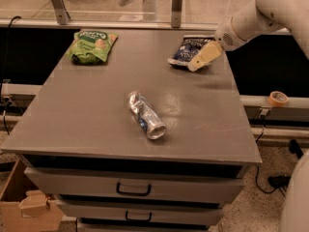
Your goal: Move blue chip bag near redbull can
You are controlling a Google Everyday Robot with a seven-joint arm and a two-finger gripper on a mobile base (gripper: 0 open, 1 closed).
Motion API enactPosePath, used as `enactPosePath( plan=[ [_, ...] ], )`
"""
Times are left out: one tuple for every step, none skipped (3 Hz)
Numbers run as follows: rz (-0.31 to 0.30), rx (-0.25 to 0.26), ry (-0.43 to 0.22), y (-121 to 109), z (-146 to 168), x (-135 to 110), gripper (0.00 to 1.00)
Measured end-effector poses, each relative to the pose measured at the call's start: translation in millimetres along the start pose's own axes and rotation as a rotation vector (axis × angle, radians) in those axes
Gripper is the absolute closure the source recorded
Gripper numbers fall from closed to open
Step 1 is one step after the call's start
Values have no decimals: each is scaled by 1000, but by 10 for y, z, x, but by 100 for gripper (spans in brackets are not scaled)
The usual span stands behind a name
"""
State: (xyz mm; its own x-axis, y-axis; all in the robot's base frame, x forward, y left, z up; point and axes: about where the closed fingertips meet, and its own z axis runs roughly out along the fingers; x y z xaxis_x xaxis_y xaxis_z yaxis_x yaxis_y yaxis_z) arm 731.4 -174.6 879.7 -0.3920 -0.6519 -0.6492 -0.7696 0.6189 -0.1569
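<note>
The blue chip bag (189,50) lies flat near the far right corner of the grey cabinet top (87,110). The redbull can (146,115) lies on its side near the middle of the top, its shiny round end pointing to the front. My gripper (202,59), with tan fingers, comes in from the upper right on a white arm and sits over the right edge of the blue chip bag, covering part of it. It holds nothing that I can see.
A green snack bag (92,46) lies at the far left of the top. Drawers with dark handles (133,189) face the front. A roll of tape (278,98) sits on a ledge at the right. A cardboard box (29,208) stands on the floor at lower left.
</note>
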Motion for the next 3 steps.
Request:
enactPosePath(
  plan=[
    [75,-9,-14,-61,212,53,0],
    [115,-35,-41,-50,310,44,18],
    [131,-49,-52,-22,342,62,41]
  ],
)
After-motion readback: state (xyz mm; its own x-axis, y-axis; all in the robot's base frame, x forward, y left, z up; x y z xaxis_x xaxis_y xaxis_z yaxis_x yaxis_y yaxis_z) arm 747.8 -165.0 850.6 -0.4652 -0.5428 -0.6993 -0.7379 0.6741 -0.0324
